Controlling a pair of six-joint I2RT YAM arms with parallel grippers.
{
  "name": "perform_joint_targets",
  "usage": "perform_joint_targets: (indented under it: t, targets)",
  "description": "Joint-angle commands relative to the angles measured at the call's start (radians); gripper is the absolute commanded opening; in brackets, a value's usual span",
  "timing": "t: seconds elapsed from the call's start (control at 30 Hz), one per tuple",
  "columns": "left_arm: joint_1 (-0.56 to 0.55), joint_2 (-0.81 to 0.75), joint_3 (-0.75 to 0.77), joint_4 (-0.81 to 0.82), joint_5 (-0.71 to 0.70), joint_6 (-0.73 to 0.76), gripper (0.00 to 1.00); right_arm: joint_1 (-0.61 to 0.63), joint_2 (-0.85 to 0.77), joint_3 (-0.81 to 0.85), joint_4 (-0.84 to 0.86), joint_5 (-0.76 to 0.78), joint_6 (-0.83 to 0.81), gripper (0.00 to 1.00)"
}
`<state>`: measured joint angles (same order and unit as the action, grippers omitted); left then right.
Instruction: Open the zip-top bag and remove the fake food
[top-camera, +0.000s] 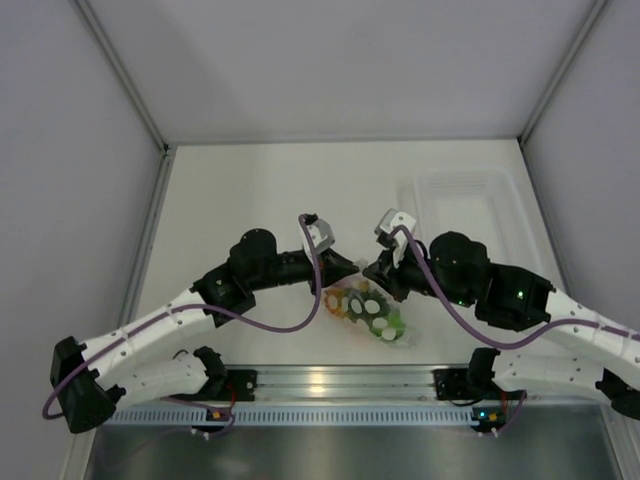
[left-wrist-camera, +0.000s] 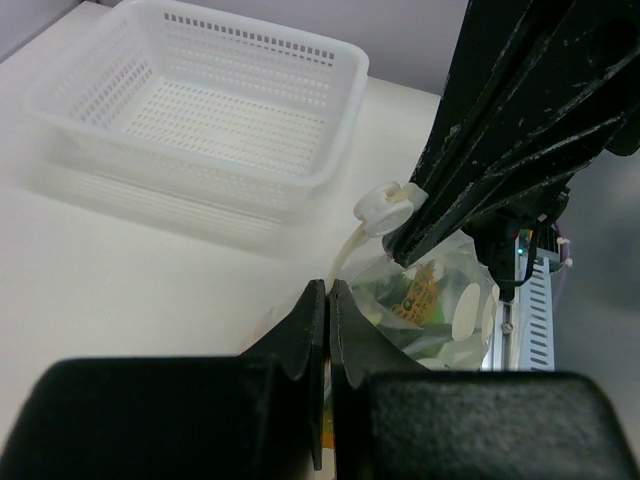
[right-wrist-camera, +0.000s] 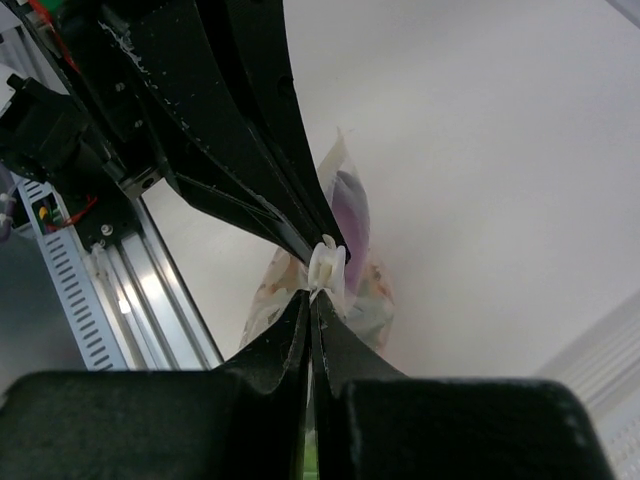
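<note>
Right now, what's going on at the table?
Both arms meet over the zip-top bag near the table's front edge. The left gripper and right gripper are each shut on the bag's top edge, facing each other. The bag looks unopened, with the fake food inside. The white basket sits apart.

My left pincer (top-camera: 351, 268) and right pincer (top-camera: 367, 272) meet mid-frame on the zip-top bag (top-camera: 368, 314). It lies just below them, fake food (top-camera: 381, 311) inside, basket (top-camera: 466, 190) at upper right.

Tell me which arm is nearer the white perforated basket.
Right. The right arm lies just beside the basket's near left corner; the left arm is farther left, on the other side of the zip-top bag.
</note>
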<state>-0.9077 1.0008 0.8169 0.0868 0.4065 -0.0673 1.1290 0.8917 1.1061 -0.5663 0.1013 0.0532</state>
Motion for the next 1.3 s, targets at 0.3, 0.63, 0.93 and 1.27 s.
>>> perform_joint_targets:
  t: [0.3,0.63,0.93,1.27]
  targets:
    - [-0.003,-0.082,0.022,0.048,-0.003,-0.008,0.0,-0.009,-0.192,-0.204,0.177,-0.035,0.04,0.0]
    - [-0.003,-0.082,0.024,0.05,-0.008,-0.022,0.0,-0.011,-0.255,-0.242,0.187,0.003,0.042,0.0]
    - [-0.003,-0.073,0.022,0.048,-0.009,-0.02,0.0,-0.009,-0.283,-0.27,0.198,0.027,0.019,0.14]
    - [-0.003,-0.1,0.014,0.048,-0.006,-0.022,0.0,-0.011,-0.286,-0.272,0.218,0.006,0.004,0.43]
